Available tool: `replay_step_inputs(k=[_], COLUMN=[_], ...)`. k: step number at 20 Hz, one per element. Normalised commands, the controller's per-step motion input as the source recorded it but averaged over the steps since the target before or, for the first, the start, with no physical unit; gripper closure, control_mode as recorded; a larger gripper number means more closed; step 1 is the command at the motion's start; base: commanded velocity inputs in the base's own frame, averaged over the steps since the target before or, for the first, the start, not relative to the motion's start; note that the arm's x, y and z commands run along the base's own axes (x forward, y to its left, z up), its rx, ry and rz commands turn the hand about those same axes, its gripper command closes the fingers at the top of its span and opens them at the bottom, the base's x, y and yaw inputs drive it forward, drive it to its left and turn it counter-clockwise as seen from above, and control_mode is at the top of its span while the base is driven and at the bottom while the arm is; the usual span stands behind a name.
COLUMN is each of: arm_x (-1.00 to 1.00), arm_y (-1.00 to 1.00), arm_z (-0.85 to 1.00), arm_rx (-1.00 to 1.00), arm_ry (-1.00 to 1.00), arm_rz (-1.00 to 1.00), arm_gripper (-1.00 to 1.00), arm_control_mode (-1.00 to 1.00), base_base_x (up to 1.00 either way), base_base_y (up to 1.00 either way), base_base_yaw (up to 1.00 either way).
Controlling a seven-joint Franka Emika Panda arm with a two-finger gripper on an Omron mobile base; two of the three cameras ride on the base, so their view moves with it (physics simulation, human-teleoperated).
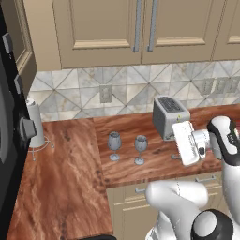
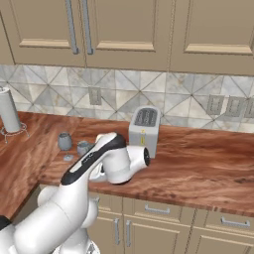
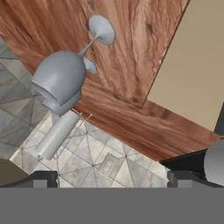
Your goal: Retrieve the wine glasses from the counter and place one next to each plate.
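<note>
On the counter [image 1: 70, 173], two wine glasses [image 1: 115, 145] stand upright side by side on the reddish wood, just left of a grey toaster [image 1: 169, 116]. Gripper [image 3: 111, 177] hangs level beside them, turned sideways, jaws spread wide, nothing between them; the nearer glass sits ahead of its tips, not touched. Paper towel roll [image 1: 33, 123] stands upright at the far left by the tile. Wall outlets [image 2: 224, 105] sit in the backsplash. No brand, label or lettering readable anywhere; the toaster face is too small to tell.
</note>
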Motion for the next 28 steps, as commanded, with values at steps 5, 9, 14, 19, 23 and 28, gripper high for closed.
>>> replay_step_inputs(k=[5,9,14,19,23,28], arm_x=[0.36,0.41,0.38,0.32,0.25,0.19], arm_y=[-0.02,0.00,0.00,0.00,0.00,0.00], arm_z=[-0.24,-0.22,-0.19,-0.19,-0.20,-0.23], arm_rx=[0.14,0.09,0.04,0.03,0.00,0.00], arm_ry=[0.20,0.15,0.10,0.05,0.00,0.00], arm_rz=[0.03,0.00,0.00,0.00,0.00,0.00], arm_gripper=[-1.00,-1.00,-1.00,-1.00,-1.00,-1.00], arm_control_mode=[-1.00,-1.00,-1.00,-1.00,-1.00,-1.00], base_base_x=[0.00,0.00,0.00,0.00,0.00,0.00], base_base_y=[0.00,0.00,0.00,0.00,0.00,0.00], base_base_yaw=[0.00,0.00,0.00,0.00,0.00,0.00])
